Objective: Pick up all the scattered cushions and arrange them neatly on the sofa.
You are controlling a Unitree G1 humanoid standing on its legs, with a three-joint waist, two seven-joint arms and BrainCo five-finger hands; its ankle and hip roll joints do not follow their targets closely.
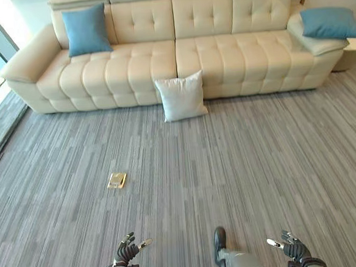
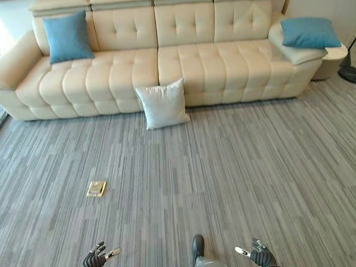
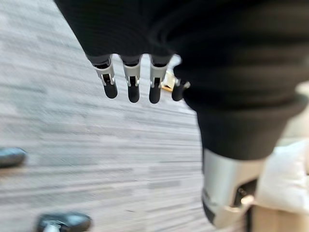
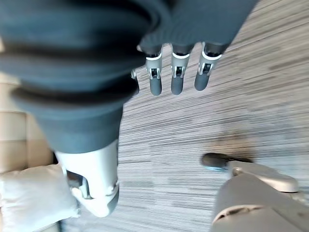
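A white cushion (image 1: 181,96) stands on the grey striped carpet (image 1: 241,166), leaning upright against the front of the cream tufted sofa (image 1: 173,60) near its middle seam. Seen from the head camera it lies at about 12 o'clock, well apart from both hands, which sit at the near edge of the view.

The left hand (image 1: 126,252) shows at about 7 o'clock from the cushion, its fingers relaxed and spread, holding nothing; its wrist view shows straight fingers (image 3: 131,84) hanging over bare carpet. The right hand (image 1: 291,245) shows at about 5 o'clock from the cushion, also loose and empty, with its fingers (image 4: 176,77) extended over the carpet in its own wrist view.

A blue cushion (image 1: 86,30) leans upright against the sofa's backrest at the left end, at roughly 11 o'clock. A second blue cushion (image 1: 330,22) lies on the right armrest, at roughly 1 o'clock. A small brass floor plate (image 1: 116,180) is set in the carpet, between the left hand and the white cushion.
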